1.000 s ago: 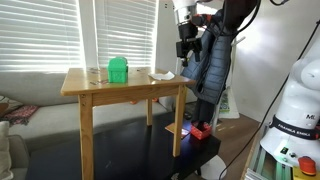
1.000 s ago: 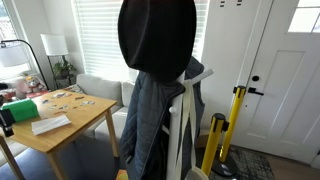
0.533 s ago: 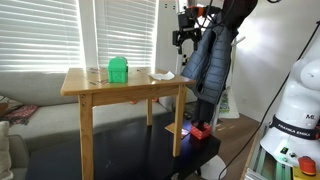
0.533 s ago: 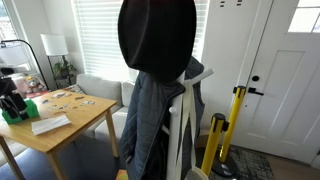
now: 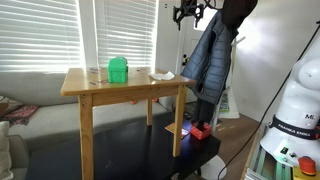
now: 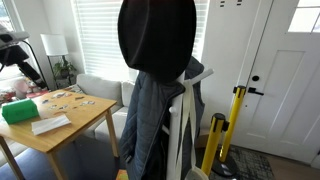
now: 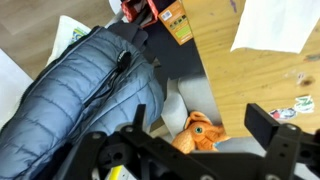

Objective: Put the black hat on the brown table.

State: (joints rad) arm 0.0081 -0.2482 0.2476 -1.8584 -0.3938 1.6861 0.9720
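Found black hat (image 6: 157,40) capping coat rack above puffy jacket (image 7: 80,90), well apart from brown bench (image 5: 95,86). Showing fingers (image 7: 285,140) spread, probably empty; cropped in wrist view. In an exterior view, fingers (image 5: 188,13) at hat level, near its bench-facing side, not touching. Calls for sideways reach toward rack.

Matt black hat (image 6: 156,40), wooden brown table (image 5: 96,83), quilted jacket (image 7: 70,100)

A home's living room: window blinds (image 5: 120,30), a sofa (image 6: 98,88), a table lamp (image 6: 52,45), a white front door (image 6: 285,80).
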